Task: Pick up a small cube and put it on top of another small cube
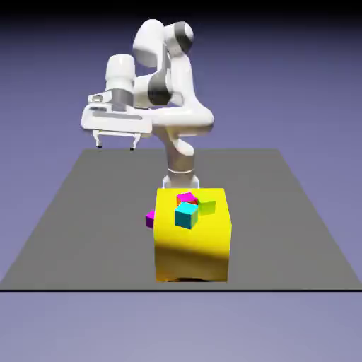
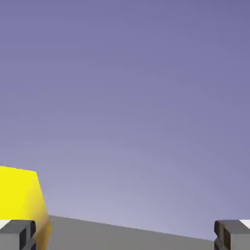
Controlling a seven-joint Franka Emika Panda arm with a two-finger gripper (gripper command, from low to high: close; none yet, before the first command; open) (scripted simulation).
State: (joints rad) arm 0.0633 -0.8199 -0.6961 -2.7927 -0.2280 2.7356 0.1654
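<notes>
Gripper (image 1: 114, 146): upper left of the exterior frame, hanging well above the grey table, fingers pointing down, spread wide, nothing between them.
Fingertips (image 2: 17, 233): grey, at the two bottom corners of the hand frame (only backdrop and a strip of table in the gap).
Arm (image 1: 166, 78): white, folded at upper centre, rising from a base just behind the yellow block.
Small cube (image 1: 150, 218): magenta with darker purple faces, left of frame centre, against the left side of the yellow block near its top edge (resting on the table or touching the block, cannot tell); well below and right of the gripper.
Big yellow block (image 1: 192, 246): centre of the exterior frame, standing on the table; also a yellow wedge at the lower left of the hand frame.
Cyan cube (image 1: 187, 214): on top of the yellow block, turned corner-on.
Magenta cube with a red face (image 1: 187, 198): on the block top, just above the cyan cube in the frame, touching or nearly so.
Yellow-green cube (image 1: 207, 206): on the block top, just right of the cyan cube.
Table (image 1: 85, 212): dark grey, spanning the middle band.
Backdrop (image 2: 127, 88): plain blue-violet.
</notes>
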